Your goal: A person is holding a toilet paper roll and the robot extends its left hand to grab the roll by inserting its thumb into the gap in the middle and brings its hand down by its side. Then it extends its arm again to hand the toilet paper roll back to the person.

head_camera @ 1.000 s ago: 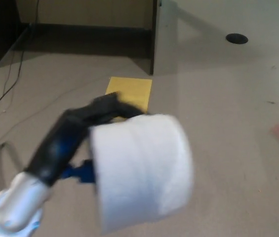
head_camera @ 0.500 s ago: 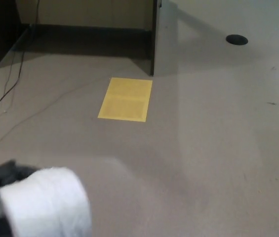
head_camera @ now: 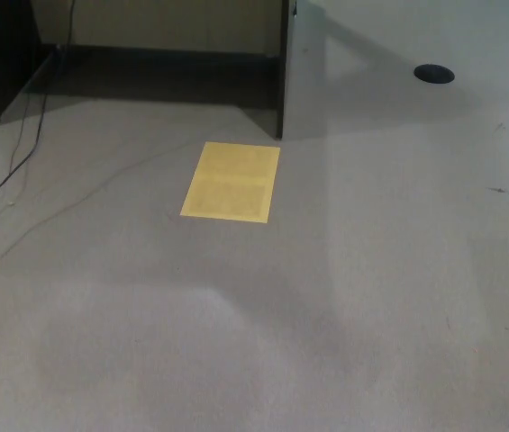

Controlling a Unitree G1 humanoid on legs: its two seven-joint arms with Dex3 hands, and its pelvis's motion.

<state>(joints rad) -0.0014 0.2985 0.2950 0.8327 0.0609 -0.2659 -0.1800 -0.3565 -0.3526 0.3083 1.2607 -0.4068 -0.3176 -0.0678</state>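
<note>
Neither of my hands shows in the head view, and the toilet paper roll is out of the picture too. No person is in view. The grey carpeted floor (head_camera: pixel 344 297) lies before me.
A yellow sheet (head_camera: pixel 231 181) lies flat on the floor ahead. A dark desk (head_camera: pixel 155 63) with a grey side panel (head_camera: pixel 304 67) stands at the back. Thin cables (head_camera: pixel 20 162) trail across the floor at the left. A round black disc (head_camera: pixel 434 74) sits far right.
My left hand, shut on the white roll, dropped down and to the left, then left the picture at the lower left corner. The floor scene stayed put.
</note>
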